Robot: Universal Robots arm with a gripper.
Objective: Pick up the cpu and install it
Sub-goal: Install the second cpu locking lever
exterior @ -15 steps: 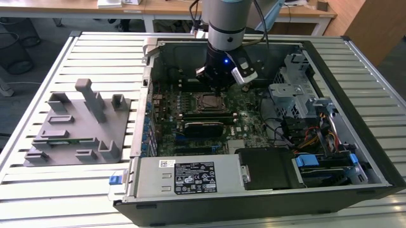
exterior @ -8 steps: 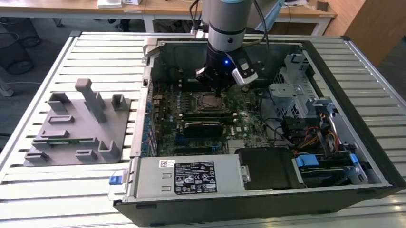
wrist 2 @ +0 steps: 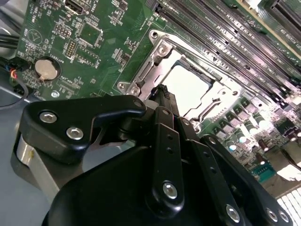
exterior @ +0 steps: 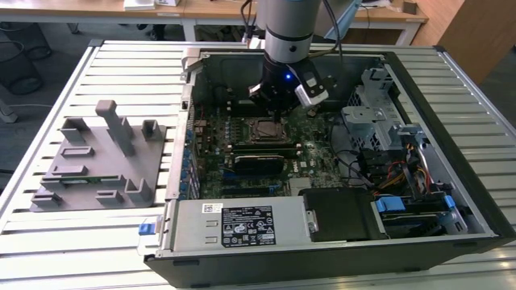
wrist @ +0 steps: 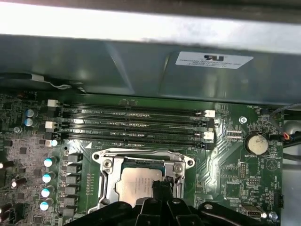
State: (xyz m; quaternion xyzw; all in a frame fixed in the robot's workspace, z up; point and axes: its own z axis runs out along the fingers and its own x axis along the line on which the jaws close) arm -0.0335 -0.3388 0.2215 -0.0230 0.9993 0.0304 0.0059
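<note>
Hovering over the motherboard socket (wrist: 141,181), the gripper (wrist: 162,184) has fingers drawn together, holding nothing; the cpu (wrist: 136,186) already lies seated inside, retention frame apparently unlatched.

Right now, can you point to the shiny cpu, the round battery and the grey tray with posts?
cpu (wrist: 136,184): first wrist view, middle of its silver top, in the socket.
round battery (wrist: 257,143): first wrist view, centre of its face.
grey tray (exterior: 69,199): exterior view, flat base near its front edge.

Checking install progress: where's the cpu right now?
The cpu sits in the motherboard socket, just below the memory slots in the first wrist view, with the gripper at its edge.
</note>
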